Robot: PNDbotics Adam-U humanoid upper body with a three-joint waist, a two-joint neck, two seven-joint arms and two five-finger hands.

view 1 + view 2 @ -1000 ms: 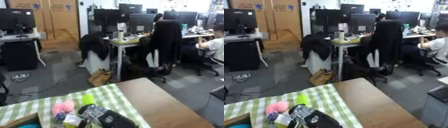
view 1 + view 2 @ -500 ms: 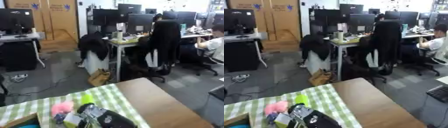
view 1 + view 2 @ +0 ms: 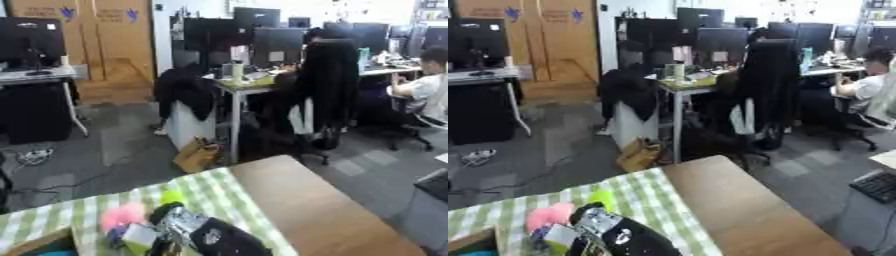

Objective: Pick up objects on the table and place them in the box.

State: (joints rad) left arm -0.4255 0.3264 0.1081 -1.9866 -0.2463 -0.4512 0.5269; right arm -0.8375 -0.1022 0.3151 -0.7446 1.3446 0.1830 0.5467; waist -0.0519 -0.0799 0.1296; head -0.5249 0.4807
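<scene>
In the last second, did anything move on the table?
Hardly anything. The robot hand reaching over the checked cloth seems to have slid a little toward the pink thing, and the camera shifted slightly. The pink thing, the green thing and the box corner stayed put.

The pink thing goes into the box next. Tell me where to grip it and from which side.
Grip the pink thing across its middle, coming down from above. It looks like a soft rounded lump with no handle or edge to hook. Its sides are crowded: the right hand is close beside it, a yellow-green thing sits just behind, and the box lies to its left.
</scene>
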